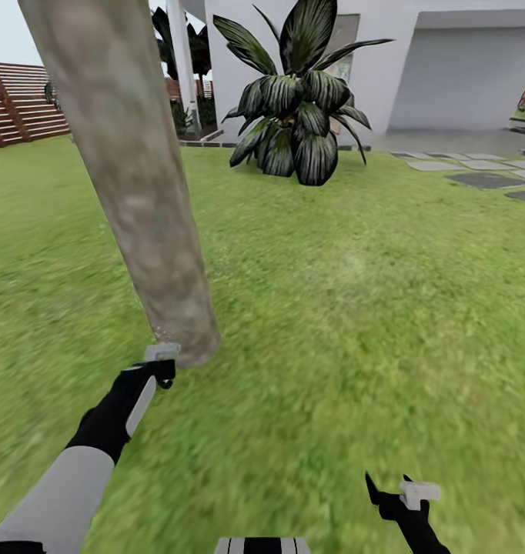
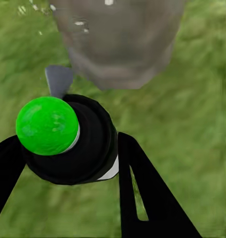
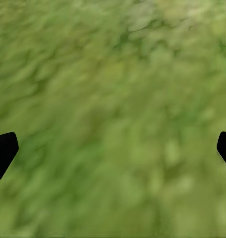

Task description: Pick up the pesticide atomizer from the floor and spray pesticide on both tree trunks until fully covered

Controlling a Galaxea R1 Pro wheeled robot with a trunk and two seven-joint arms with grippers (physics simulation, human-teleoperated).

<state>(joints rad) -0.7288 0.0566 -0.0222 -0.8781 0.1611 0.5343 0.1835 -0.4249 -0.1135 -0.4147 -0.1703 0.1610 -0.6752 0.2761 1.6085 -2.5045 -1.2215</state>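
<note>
Lawn [image 1: 355, 308] ran to the house. Left gripper [image 2: 68, 158] clamped the atomizer [image 2: 47, 125], small, light, rigid, near the trunk [image 1: 139, 192] at frame left. Right gripper [image 1: 397, 492] gaped wide

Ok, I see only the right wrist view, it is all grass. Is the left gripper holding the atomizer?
Observer: Yes, the left gripper is shut on the pesticide atomizer, its green cap showing.
Operator: Is it near a trunk?
Observer: Yes, the tree trunk base is right in front of it.
Operator: And my right gripper?
Observer: The right gripper hangs open, low over the grass, away from the trunk.
</note>
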